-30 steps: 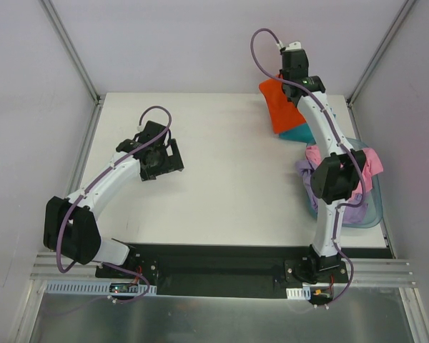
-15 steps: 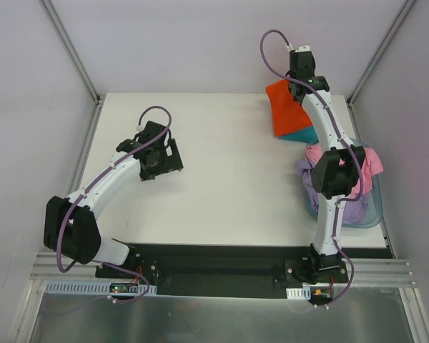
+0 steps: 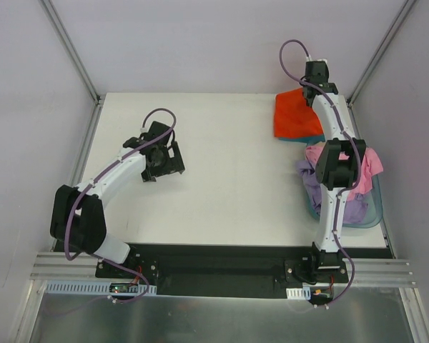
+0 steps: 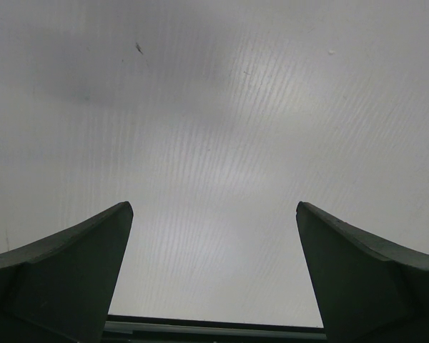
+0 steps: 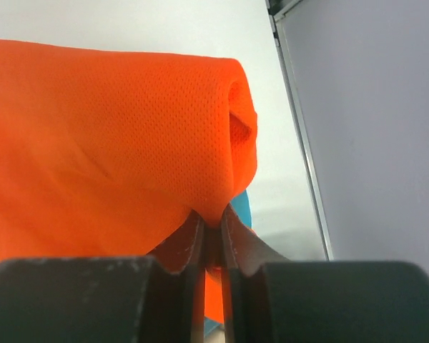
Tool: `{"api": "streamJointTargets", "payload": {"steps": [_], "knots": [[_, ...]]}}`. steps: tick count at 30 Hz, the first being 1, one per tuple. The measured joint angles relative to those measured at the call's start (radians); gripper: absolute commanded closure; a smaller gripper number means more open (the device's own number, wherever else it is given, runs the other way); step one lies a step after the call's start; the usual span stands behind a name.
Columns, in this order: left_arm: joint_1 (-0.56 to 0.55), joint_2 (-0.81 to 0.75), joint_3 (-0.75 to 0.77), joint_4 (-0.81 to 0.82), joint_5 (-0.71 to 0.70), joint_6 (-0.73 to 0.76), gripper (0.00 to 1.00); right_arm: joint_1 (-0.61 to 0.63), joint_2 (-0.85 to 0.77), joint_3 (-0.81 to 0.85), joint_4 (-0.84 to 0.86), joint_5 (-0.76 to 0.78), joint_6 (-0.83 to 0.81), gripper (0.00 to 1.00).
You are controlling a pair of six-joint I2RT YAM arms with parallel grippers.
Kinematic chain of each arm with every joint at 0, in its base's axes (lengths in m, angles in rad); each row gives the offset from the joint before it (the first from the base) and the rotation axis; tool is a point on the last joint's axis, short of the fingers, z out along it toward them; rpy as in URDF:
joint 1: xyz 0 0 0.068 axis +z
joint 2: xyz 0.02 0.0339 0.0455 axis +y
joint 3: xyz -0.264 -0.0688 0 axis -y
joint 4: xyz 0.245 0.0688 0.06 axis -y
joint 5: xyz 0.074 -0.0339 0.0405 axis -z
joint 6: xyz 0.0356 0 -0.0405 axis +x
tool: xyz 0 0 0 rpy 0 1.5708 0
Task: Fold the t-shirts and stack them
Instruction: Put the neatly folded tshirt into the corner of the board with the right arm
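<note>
Pinching a fold of the orange-red t-shirt, the right end effector is clenched on the cloth. In its wrist view the two fingers meet with only the mesh fabric between them, and the shirt bulges up and over their tips in a rounded roll. That shirt sits at about 1 o'clock on the table, near the far right corner, and the right arm reaches out to it from its base at 5 o'clock.

A sliver of the teal t-shirt shows beneath the orange-red one, at 3 o'clock of the pinch in the wrist view. From above it is all but covered.

At 4 o'clock on the table stands the blue tub, against the right edge. The pink t-shirt is draped over its far rim. The lavender t-shirt lies bunched inside, with some of it hanging over the left wall. The right arm's elbow hides the middle of the tub.

The left end effector is released, its fingers spread wide with nothing between them but bare table surface. From above it is at roughly 10 o'clock of the table's centre, well apart from every shirt.
</note>
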Motion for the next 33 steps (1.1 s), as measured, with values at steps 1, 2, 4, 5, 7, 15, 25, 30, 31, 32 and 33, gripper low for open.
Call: {"api": "streamJointTargets", "payload": {"steps": [1, 2, 4, 5, 7, 15, 25, 30, 31, 32, 33], "knots": [[0.000, 0.004, 0.004, 0.000, 0.000, 0.000, 0.01, -0.011, 0.009, 0.000, 0.008, -0.002, 0.002, 0.84], [0.000, 0.008, 0.008, 0.001, 0.000, 0.000, 0.01, -0.019, 0.016, 0.000, 0.016, -0.002, 0.002, 0.80], [0.000, 0.014, 0.014, 0.001, 0.000, 0.000, 0.01, -0.029, 0.031, 0.000, 0.030, 0.003, 0.002, 0.72], [0.000, 0.019, 0.017, 0.001, 0.000, 0.000, 0.01, -0.032, 0.040, 0.000, 0.037, 0.005, 0.001, 0.66], [0.000, 0.032, 0.025, -0.001, 0.000, 0.000, 0.01, -0.035, 0.054, 0.000, 0.048, 0.007, 0.004, 0.27], [0.000, 0.056, 0.049, -0.007, 0.000, 0.000, 0.01, -0.042, 0.066, 0.000, 0.059, 0.023, 0.023, 0.03], [0.000, -0.053, 0.027, -0.021, -0.016, -0.005, 0.01, -0.047, -0.126, -0.167, 0.026, -0.063, 0.082, 0.03], [0.000, -0.173, -0.003, -0.028, -0.045, -0.007, 0.01, -0.047, -0.427, -0.413, 0.037, -0.194, 0.153, 0.03], [0.000, -0.191, -0.006, -0.029, -0.051, -0.007, 0.01, -0.047, -0.482, -0.456, 0.035, -0.213, 0.164, 0.03], [0.000, -0.213, -0.011, -0.029, -0.055, -0.007, 0.01, -0.046, -0.555, -0.521, 0.047, -0.245, 0.180, 0.03], [0.000, -0.237, -0.016, -0.029, -0.060, -0.008, 0.01, -0.044, -0.622, -0.586, 0.063, -0.266, 0.195, 0.03]]}}
